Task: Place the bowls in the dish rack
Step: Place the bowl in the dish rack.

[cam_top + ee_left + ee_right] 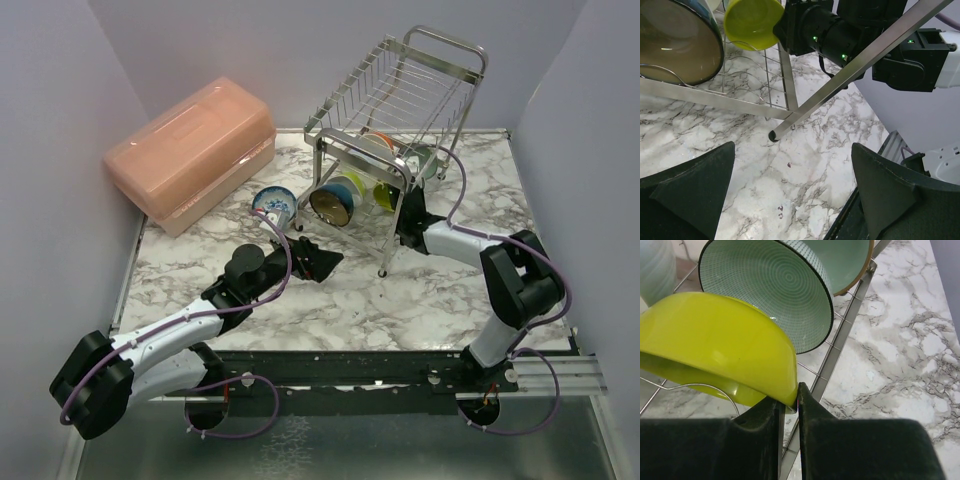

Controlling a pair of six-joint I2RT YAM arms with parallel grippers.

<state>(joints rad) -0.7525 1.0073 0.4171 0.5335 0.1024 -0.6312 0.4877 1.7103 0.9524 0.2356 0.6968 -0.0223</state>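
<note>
**Tabletop** (330,300): white marble pattern, carrying the dish rack and every item listed below.

**Dish rack** (400,110): two-tier chrome wire frame, standing upright and serving as the reference for all places here.

**Pink lidded box** (190,150): sitting well to the left of the dish rack with its lid down.

**Left arm** (160,340): stretching toward the dish rack's near left corner and stopping short of it.

**Right arm** (500,270): reaching into the dish rack's lower tier from its near right side.

**Dark-rimmed bowl** (333,202): tan inside, standing on edge at the left end of the dish rack's lower tier.

**Mint bowl** (852,260): tan-rimmed, leaning on edge deeper in the dish rack's lower tier.

**Green patterned bowl** (775,295): standing on edge in the dish rack's lower tier, in front of the mint bowl.

**Lime bowl** (715,345): tilting on edge on the wires of the dish rack's lower tier, just in front of the green patterned bowl and beside the rack's side rail.

**Blue-and-white bowl** (273,205): resting on the tabletop just outside the dish rack's left end.

**Left fingers** (690,200): spreading wide, holding nothing, hovering over bare tabletop just in front of the dish rack's near leg.

**Right fingers** (850,450): standing a narrow slit apart, straddling the lime bowl's lower rim inside the dish rack. Whether they are pinching it cannot be told.
</note>
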